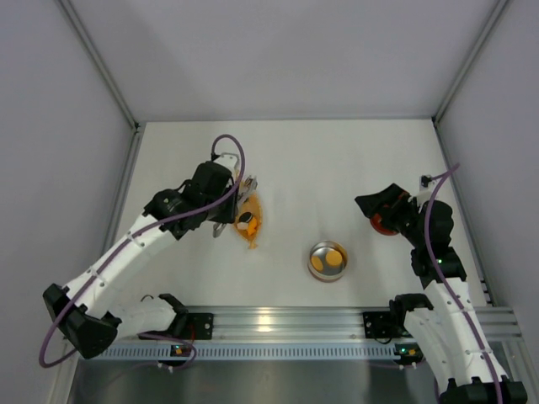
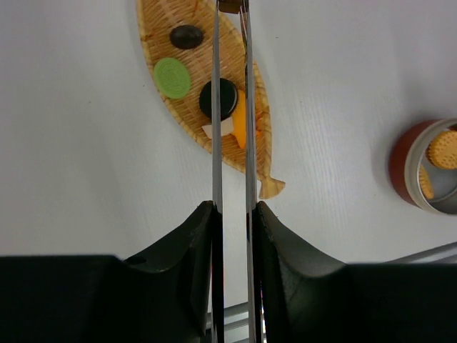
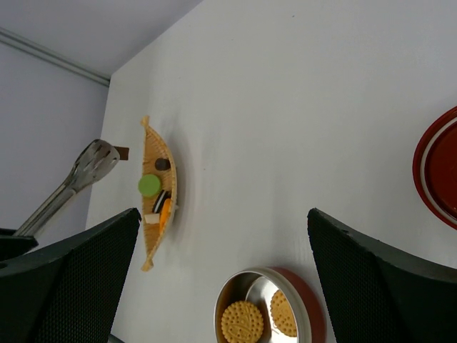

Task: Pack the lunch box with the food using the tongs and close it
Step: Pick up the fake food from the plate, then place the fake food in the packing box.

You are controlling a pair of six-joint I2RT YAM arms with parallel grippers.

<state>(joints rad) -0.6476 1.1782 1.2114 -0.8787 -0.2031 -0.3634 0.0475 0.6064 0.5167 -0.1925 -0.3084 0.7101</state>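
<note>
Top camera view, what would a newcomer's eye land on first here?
Probably the long silver tongs, pinched shut in the left gripper by a woven boat-shaped basket of toy food, left of centre. Next, the shiny lunch box near the centre, holding two round biscuits, and its red lid lying to the right by the open right gripper.

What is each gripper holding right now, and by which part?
The left gripper clamps the tongs across both slim arms, well back from the tips, pressing the arms close together. The right gripper is open and holds nothing.
</note>
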